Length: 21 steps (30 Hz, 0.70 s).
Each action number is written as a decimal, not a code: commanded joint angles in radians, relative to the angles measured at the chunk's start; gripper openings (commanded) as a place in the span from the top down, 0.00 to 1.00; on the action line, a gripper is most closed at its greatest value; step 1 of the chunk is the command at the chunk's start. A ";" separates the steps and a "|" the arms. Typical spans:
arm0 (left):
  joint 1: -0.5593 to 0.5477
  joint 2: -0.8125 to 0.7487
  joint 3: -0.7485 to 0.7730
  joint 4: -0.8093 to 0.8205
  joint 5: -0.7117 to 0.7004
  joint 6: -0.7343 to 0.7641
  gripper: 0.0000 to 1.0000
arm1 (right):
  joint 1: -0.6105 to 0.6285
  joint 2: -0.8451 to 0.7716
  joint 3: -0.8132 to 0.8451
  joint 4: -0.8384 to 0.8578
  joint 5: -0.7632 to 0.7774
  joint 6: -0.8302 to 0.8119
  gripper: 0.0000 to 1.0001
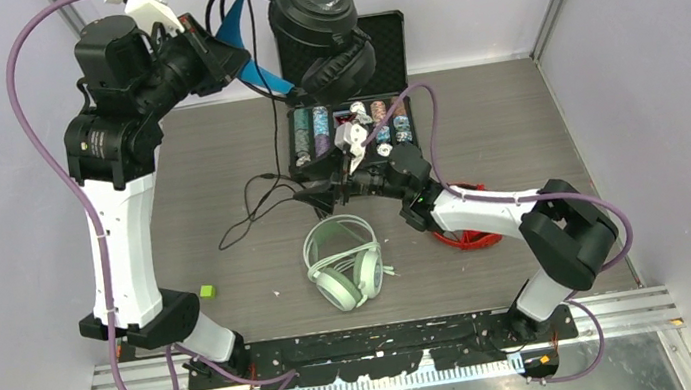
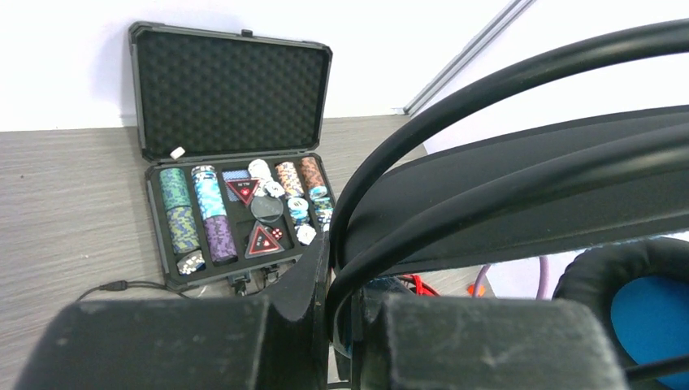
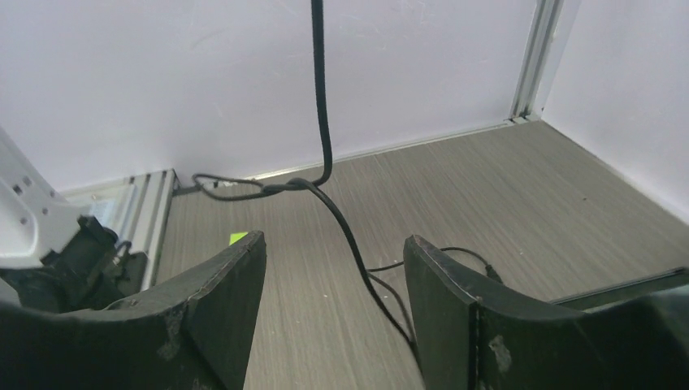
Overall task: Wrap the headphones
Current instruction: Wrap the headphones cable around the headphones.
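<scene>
My left gripper (image 1: 220, 52) is raised high at the back and is shut on the headband of the black headphones (image 1: 316, 19); the blue-lined band shows in the left wrist view (image 2: 520, 191), pinched at the gripper (image 2: 345, 292). Their black cable (image 1: 272, 124) hangs down to the table and lies in loops (image 1: 253, 212). My right gripper (image 1: 321, 190) is open well above the table, and the cable (image 3: 349, 236) runs between its fingers. The mint-green headphones (image 1: 342, 261) lie on the table in front. The red headphones (image 1: 463, 235) are mostly hidden under my right arm.
An open black case of poker chips (image 1: 352, 123) stands at the back centre, also in the left wrist view (image 2: 236, 211). A small green block (image 1: 206, 292) lies near the left arm's base. Walls close in left, back and right.
</scene>
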 commanded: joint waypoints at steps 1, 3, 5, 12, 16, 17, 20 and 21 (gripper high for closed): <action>0.009 -0.028 0.035 0.125 0.055 -0.072 1.00 | -0.019 0.000 0.018 0.019 -0.111 -0.196 0.32; 0.010 -0.027 0.035 0.132 0.063 -0.079 1.00 | -0.021 0.029 0.038 0.012 -0.141 -0.218 0.32; 0.010 -0.028 0.036 0.135 0.067 -0.083 1.00 | -0.019 0.059 0.073 -0.009 -0.181 -0.228 0.31; 0.011 -0.033 0.032 0.135 0.073 -0.090 1.00 | -0.013 0.174 0.170 0.049 -0.118 -0.222 0.31; 0.012 -0.037 0.030 0.138 0.076 -0.095 1.00 | -0.014 0.243 0.237 0.082 -0.081 -0.217 0.32; 0.013 -0.037 0.028 0.139 0.077 -0.093 1.00 | -0.013 0.254 0.254 0.082 -0.080 -0.208 0.34; 0.046 -0.035 0.021 0.146 0.083 -0.091 1.00 | -0.013 0.279 0.273 0.106 -0.077 -0.169 0.66; 0.082 -0.034 0.013 0.157 0.099 -0.102 1.00 | -0.015 0.277 0.259 0.124 -0.060 -0.165 0.85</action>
